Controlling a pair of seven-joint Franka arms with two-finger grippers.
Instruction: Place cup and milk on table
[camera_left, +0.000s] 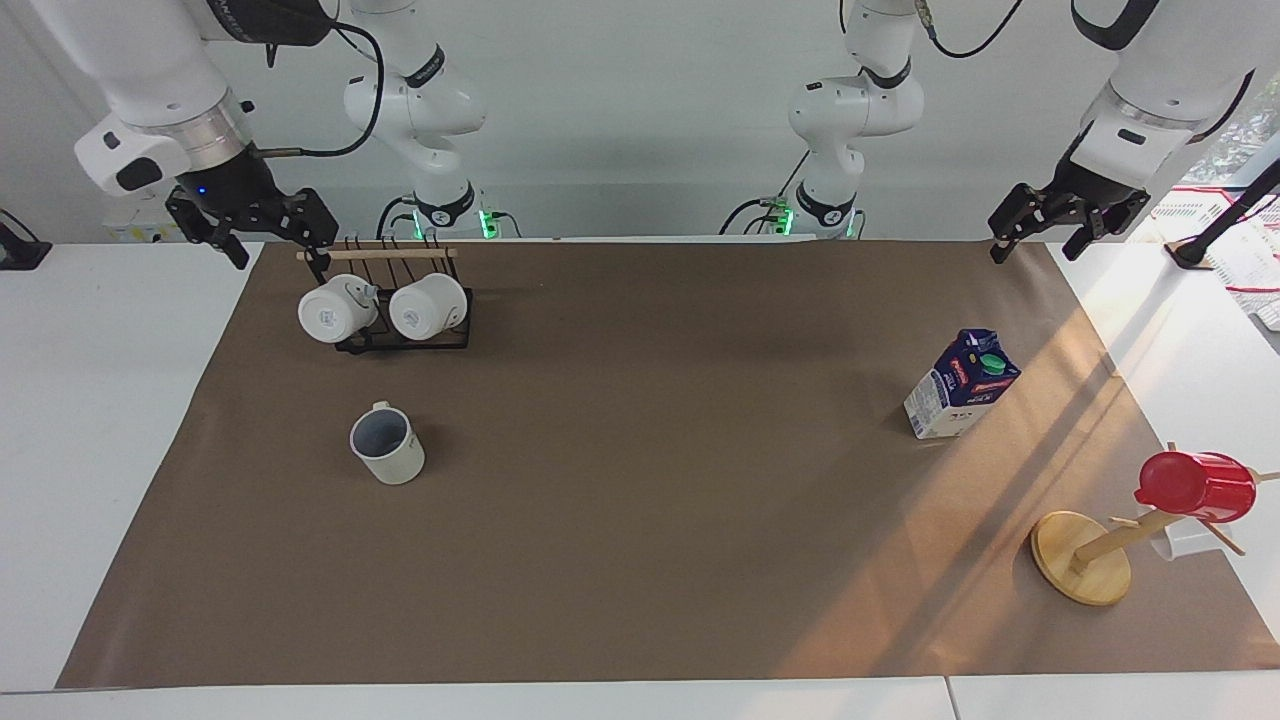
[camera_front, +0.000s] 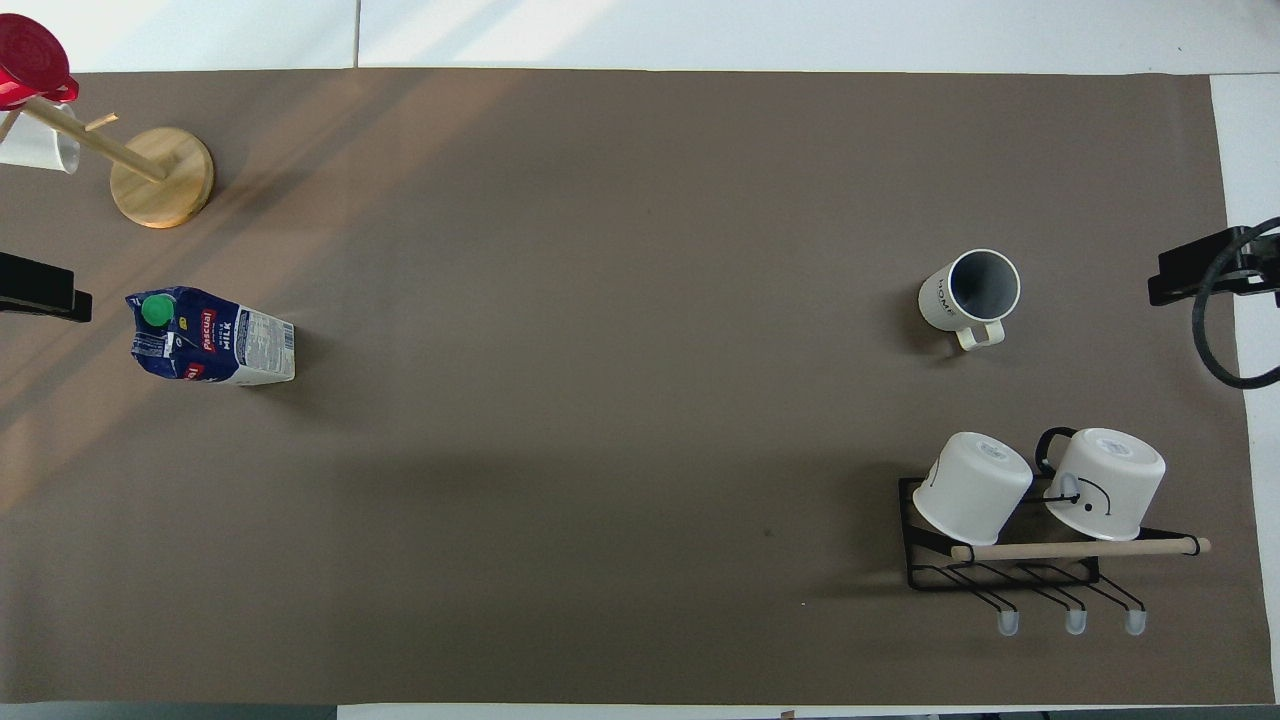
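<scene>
The right gripper (camera_left: 268, 238) is held raised at the right arm's end of the table (camera_left: 110, 420), just beside a black wire rack (camera_left: 400, 335) on which 2 white mugs (camera_left: 385, 310) lie tipped; its fingers are spread and nothing is gripped. Farther from the robots than the rack, the cup (camera_left: 388, 446) is set upright on the brown sheet, its handle turned toward the robots. Toward the left arm's end, the milk (camera_left: 960, 398) is stood upright, with a wooden mug tree (camera_left: 1085, 555) and red cup (camera_left: 1195, 486) farther out. The left gripper (camera_left: 1045, 232) is poised over the milk, open and empty. Both items appear placed already; the racked mugs could be knocked if the right arm is swung low.
</scene>
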